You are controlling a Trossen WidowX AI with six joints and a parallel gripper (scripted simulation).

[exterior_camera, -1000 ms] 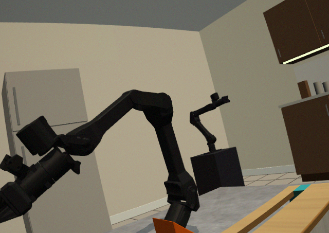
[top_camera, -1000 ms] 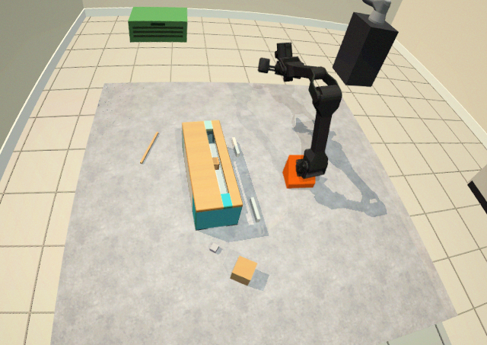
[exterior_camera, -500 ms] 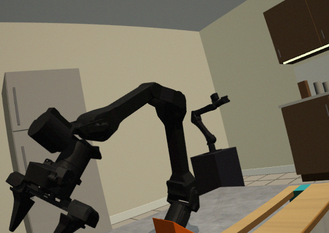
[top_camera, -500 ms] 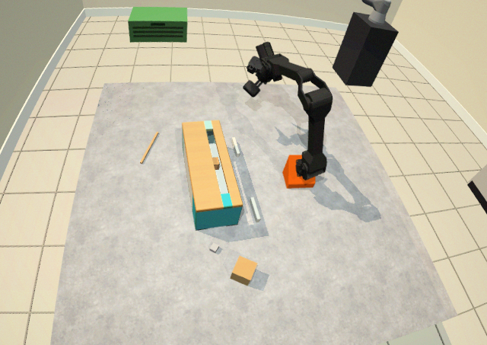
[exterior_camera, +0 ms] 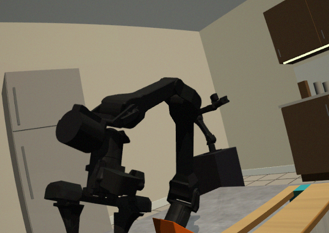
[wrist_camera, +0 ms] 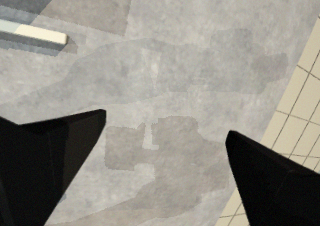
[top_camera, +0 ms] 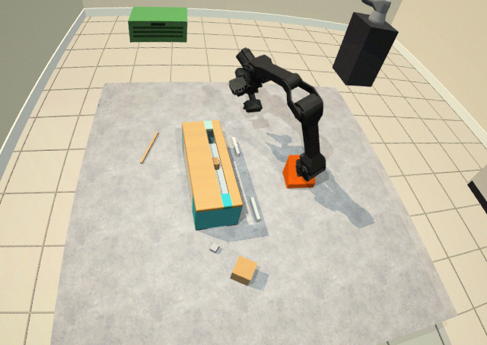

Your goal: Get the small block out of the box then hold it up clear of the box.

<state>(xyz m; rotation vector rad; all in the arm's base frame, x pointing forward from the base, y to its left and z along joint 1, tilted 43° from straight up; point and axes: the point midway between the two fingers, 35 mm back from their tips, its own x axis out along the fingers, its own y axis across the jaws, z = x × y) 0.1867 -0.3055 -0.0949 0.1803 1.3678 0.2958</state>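
The long box (top_camera: 204,164) (exterior_camera: 292,212) has an orange top and a teal near end, and lies lengthwise on the grey table (top_camera: 137,263) (wrist_camera: 200,61). The small tan block (top_camera: 215,162) sits on the shelf in the box's slot, about halfway along. The slot ends in a pale mint patch (top_camera: 208,124) at the far end and a cyan patch (top_camera: 227,199) at the near end. My gripper (top_camera: 244,96) (exterior_camera: 95,222) (wrist_camera: 166,126) is open and empty. It points down above the table, beyond the box's far end and a little to its right.
Two white bars (top_camera: 236,145) (wrist_camera: 40,34) (top_camera: 256,208) lie along the box's right side. A thin stick (top_camera: 148,148) lies left of the box. A small white cube (top_camera: 214,247) and an orange cube (top_camera: 243,269) lie in front. The arm's orange base (top_camera: 297,177) stands to the right.
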